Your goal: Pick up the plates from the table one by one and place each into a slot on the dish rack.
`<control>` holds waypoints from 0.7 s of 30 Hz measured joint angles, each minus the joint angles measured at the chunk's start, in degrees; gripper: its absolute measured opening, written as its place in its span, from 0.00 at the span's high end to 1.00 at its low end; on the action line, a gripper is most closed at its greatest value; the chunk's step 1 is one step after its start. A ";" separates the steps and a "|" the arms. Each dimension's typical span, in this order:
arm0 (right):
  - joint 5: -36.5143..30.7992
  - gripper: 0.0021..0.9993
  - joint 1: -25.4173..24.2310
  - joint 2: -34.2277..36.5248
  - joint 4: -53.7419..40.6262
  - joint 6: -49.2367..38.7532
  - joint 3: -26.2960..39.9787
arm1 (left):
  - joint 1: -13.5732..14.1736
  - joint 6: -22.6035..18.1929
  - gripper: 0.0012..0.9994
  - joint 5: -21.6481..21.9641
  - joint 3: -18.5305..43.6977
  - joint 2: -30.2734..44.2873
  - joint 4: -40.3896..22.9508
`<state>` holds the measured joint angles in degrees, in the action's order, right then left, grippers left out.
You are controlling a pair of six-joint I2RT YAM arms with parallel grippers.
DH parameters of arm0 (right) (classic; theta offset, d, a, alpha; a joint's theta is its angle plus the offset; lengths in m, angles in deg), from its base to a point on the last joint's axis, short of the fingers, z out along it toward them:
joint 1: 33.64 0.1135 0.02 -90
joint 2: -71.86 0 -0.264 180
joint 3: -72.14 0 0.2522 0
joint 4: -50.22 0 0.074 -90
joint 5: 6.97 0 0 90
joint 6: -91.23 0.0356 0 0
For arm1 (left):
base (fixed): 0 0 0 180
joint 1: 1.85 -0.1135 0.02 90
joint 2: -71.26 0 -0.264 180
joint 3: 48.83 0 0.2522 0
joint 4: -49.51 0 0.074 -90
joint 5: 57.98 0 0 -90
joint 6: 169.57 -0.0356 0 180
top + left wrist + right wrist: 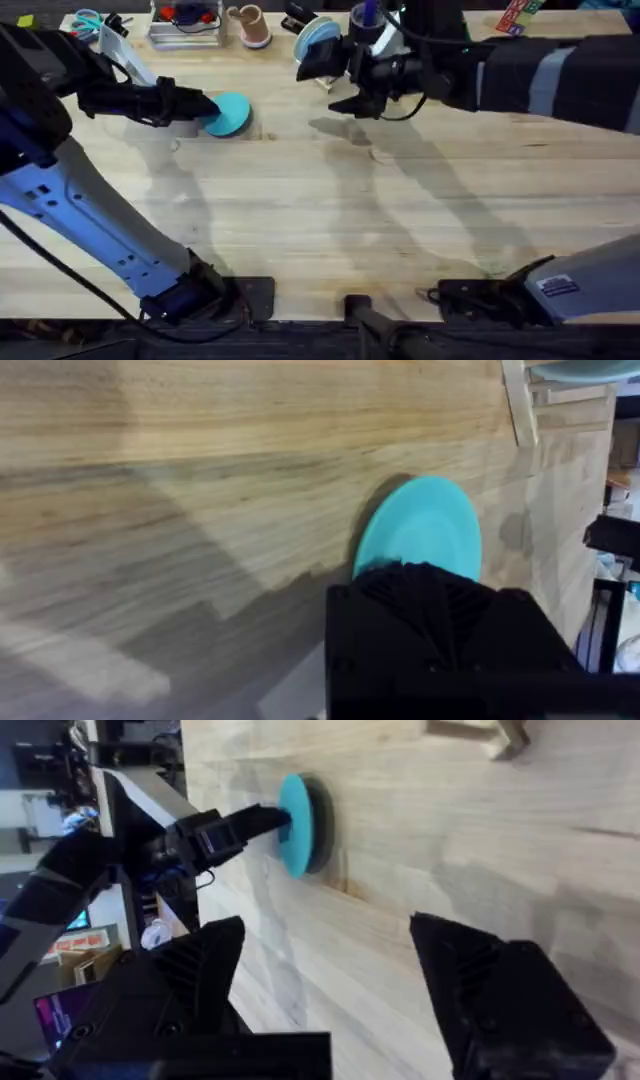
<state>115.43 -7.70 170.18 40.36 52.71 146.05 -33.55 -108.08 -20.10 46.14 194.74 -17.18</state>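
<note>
Overhead: the left gripper (205,107) clamps the near rim of the teal plate (229,114), which sits tilted just off the table (320,220) at far left of centre. The right gripper (355,103) hovers with fingers spread — nothing between them — beside the light blue plate (318,38), upright in the dish rack (322,70) at the far edge.
Left wrist: the teal plate (425,525) juts straight out from the black fingers (430,595) pinching its edge — its shadow falls on the planks beneath.
Right wrist: the parted fingers (470,970) frame bare wood; well beyond, the teal plate (293,824) appears edge-on in the left gripper (280,820), a rack corner (480,732) showing too.
</note>
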 joint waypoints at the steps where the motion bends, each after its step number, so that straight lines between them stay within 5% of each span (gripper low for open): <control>1: 0.00 0.01 0.12 0.00 0.05 0.19 -0.25 | 0.00 0.00 0.96 0.00 0.00 0.02 0.00; 21: 0.22 0.01 4.59 9.44 18.18 4.29 -0.46 | 0.00 0.00 0.96 0.00 0.00 0.01 0.01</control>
<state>115.65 -3.11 179.62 58.54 57.00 145.58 -33.55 -108.08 -20.10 46.14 194.76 -17.17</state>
